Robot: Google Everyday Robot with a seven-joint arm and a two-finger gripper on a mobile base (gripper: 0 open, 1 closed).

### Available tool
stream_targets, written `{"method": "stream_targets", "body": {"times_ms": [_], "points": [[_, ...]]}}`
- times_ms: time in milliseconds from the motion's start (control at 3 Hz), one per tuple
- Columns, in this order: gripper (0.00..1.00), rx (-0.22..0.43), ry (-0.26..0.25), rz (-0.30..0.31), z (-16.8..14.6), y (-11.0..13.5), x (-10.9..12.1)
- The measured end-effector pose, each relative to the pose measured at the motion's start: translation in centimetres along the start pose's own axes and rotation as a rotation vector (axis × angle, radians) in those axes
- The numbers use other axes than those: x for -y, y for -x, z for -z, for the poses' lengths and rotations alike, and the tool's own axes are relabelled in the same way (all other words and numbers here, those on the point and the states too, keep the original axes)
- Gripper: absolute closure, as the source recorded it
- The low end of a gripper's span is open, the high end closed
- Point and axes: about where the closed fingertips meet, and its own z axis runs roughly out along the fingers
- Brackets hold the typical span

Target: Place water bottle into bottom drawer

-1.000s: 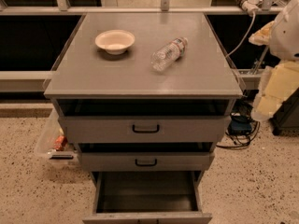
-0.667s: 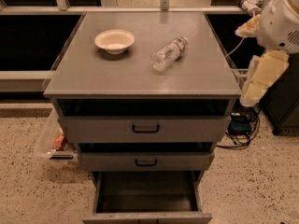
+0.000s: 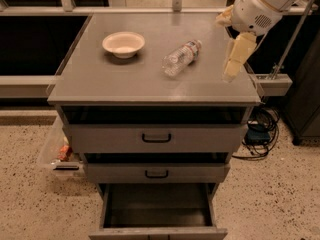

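Note:
The water bottle (image 3: 181,58) lies on its side on the grey cabinet top (image 3: 125,84), right of centre, its white cap pointing to the back right. The bottom drawer (image 3: 157,208) is pulled out at the bottom of the cabinet, and its dark interior holds nothing. My gripper (image 3: 234,59) hangs from the white arm over the right part of the cabinet top, to the right of the bottle and apart from it. It holds nothing.
A white bowl (image 3: 123,43) sits on the cabinet top to the left of the bottle. Two shallower drawers with black handles (image 3: 156,138) are above the bottom drawer. A clear bin (image 3: 60,151) stands on the floor at the left, cables (image 3: 260,131) at the right.
The arm and gripper have moved left, from beside the cabinet's right edge to over the cabinet top, closer to the bottle. The bottle and bowl have not moved.

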Motion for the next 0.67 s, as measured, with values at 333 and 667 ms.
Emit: {"method": "stream_targets", "body": {"times_ms": [333, 667], "points": [[0.0, 0.004, -0.005, 0.003, -0.17, 0.23, 0.33], [0.0, 0.004, -0.052, 0.011, 0.8, -0.35, 1.07]]}}
